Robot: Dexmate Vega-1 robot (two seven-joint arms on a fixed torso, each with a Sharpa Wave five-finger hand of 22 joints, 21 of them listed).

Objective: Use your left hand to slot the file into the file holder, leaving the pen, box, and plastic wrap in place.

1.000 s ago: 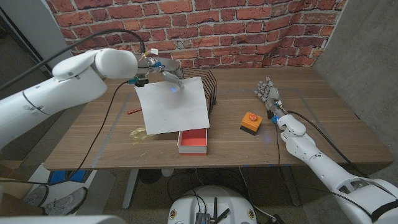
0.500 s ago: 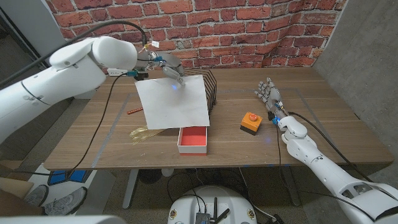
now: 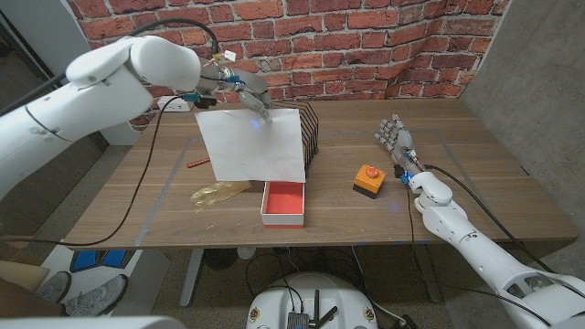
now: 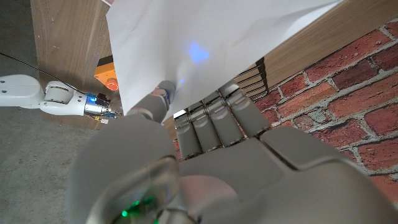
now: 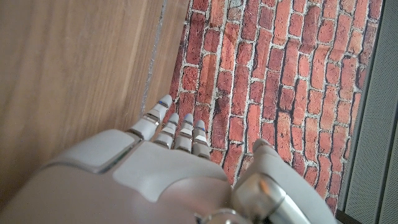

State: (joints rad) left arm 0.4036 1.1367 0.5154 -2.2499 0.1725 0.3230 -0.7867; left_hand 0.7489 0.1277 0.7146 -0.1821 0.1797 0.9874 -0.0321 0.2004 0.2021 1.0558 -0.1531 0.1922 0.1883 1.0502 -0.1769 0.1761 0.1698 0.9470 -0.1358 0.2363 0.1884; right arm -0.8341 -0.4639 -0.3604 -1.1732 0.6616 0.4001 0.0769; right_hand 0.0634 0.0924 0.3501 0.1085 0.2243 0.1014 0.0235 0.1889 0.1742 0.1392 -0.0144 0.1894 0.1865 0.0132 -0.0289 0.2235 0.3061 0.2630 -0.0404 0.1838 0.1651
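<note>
The file [image 3: 252, 146] is pinched at its top edge by the left hand [image 3: 239, 91], hanging just beside the file holder [image 3: 308, 132]. If it's swung low, the box [image 3: 283, 203] could easily get clipped. The right hand [image 3: 395, 139] is kept open, idle.

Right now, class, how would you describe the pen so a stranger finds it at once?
Start at the white file held over the table's middle. Just off its lower left edge lies the pen, a thin reddish stick, unlike the crumpled yellowish wrap nearer the front edge.
</note>
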